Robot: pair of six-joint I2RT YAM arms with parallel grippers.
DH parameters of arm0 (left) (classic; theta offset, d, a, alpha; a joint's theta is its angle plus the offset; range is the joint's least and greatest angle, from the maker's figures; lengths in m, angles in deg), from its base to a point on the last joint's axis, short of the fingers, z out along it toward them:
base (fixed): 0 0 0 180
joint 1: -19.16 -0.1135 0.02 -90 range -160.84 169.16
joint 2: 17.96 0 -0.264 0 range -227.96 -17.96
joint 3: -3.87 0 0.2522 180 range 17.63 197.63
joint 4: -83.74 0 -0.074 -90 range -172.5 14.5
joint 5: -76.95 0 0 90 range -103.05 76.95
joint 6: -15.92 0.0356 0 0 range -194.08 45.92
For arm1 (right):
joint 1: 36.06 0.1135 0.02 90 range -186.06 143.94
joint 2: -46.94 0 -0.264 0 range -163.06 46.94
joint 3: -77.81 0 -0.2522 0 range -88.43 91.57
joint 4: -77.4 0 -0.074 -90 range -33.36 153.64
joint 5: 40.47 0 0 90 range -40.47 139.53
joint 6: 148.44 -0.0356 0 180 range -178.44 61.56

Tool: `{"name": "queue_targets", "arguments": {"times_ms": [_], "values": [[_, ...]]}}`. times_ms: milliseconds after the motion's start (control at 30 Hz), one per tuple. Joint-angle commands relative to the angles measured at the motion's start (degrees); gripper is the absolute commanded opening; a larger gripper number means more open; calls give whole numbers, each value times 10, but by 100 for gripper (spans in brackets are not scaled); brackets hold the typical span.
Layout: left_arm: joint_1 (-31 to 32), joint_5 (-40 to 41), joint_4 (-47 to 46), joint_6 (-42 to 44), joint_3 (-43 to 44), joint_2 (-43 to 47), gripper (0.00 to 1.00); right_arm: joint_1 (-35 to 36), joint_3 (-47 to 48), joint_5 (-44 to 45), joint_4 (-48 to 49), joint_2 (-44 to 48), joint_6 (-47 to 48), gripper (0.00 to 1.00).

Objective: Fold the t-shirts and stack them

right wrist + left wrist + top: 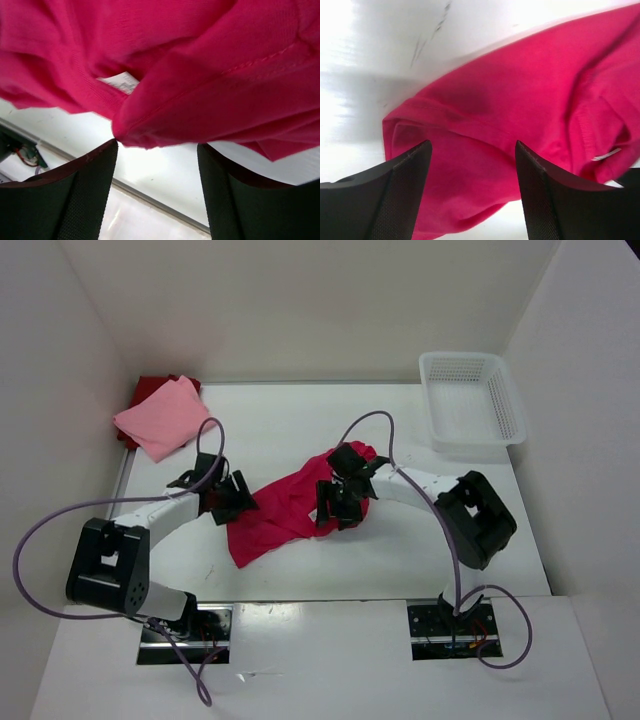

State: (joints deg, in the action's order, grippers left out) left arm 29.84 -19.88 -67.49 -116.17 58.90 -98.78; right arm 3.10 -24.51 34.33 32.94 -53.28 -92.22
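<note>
The crimson-pink t-shirt (280,512) lay crumpled mid-table (330,425). Its long axis ran between two spread, empty grippers, the left gripper (238,500) at its left edge and the right gripper (338,510) over its right half.

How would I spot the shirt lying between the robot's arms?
Start at the white table and look at its middle. A bright crimson-pink shirt lies crumpled there. Unlike the light pink shirt stacked on the dark red shirt in the far left corner, it is unfolded.
</note>
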Motion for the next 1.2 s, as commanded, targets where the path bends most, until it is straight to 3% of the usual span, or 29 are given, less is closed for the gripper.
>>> {"name": "queue_targets", "arguments": {"times_ms": [0,67,200,300,467,600,733,833,933,1033,1167], "values": [[-1,1,-37,-13,-7,-21,72,5,12,8,13,-21,-15,70],[-1,1,-43,-13,2,-42,67,5,27,8,20,-42,-15,64],[-1,-12,-59,-24,27,-61,55,5,73,18,6,-47,-15,20],[-1,-12,-60,-29,40,-61,40,5,92,32,-16,-26,-9,6],[-7,-12,-60,-29,61,-73,17,-11,103,33,-49,13,9,2],[-30,-12,-65,-29,68,-79,7,-64,125,-4,-49,61,14,1],[-42,-47,-70,-42,131,-101,0,-138,204,-85,-18,40,20,0],[-57,-78,-70,-54,233,-124,0,-173,373,-109,-38,-40,25,0],[-97,-116,-63,-69,313,-124,0,-186,621,-139,-67,-90,31,0],[-162,-154,-79,-93,338,-95,0,-207,747,-200,-90,-102,13,0],[-224,-179,-92,-99,349,-59,0,-225,632,-293,-2,16,-19,0]]}}
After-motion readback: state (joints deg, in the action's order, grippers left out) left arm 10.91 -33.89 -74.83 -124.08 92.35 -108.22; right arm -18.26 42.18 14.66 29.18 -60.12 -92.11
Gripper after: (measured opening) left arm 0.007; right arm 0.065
